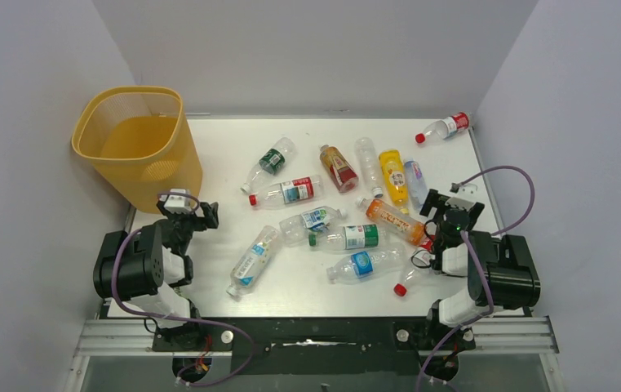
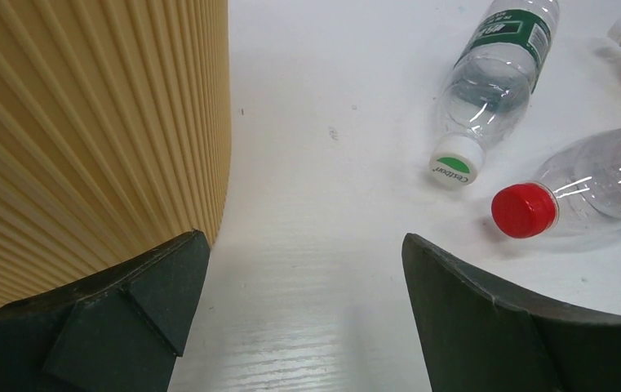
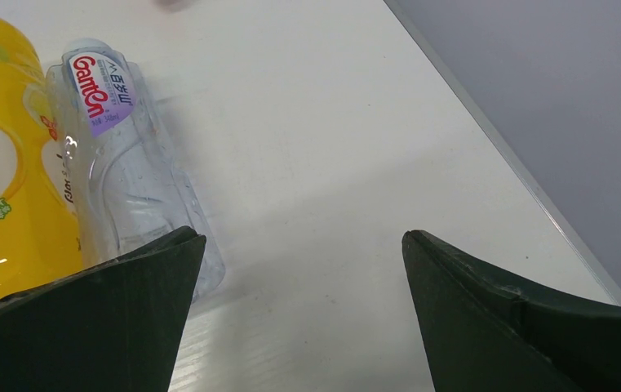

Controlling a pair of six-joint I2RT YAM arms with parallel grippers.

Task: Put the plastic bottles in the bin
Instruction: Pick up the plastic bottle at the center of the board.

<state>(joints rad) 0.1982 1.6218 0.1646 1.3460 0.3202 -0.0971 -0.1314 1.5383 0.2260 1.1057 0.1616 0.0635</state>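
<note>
While bottles (image 1: pixel 361 237) lie on table (image 1: pixel 217 163), left claw (image 2: pixel 299 245) wide beside bin (image 1: pixel 148 167), right claw (image 3: pixel 303 241) wide; both empty.

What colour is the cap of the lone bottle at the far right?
Red cap, clearest in top external view.

White table (image 1: pixel 225 139) between plain grey walls (image 1: pixel 315 49)

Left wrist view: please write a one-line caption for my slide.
Open left gripper beside the yellow bin; a green-label bottle and a red-capped bottle lie ahead.
</note>
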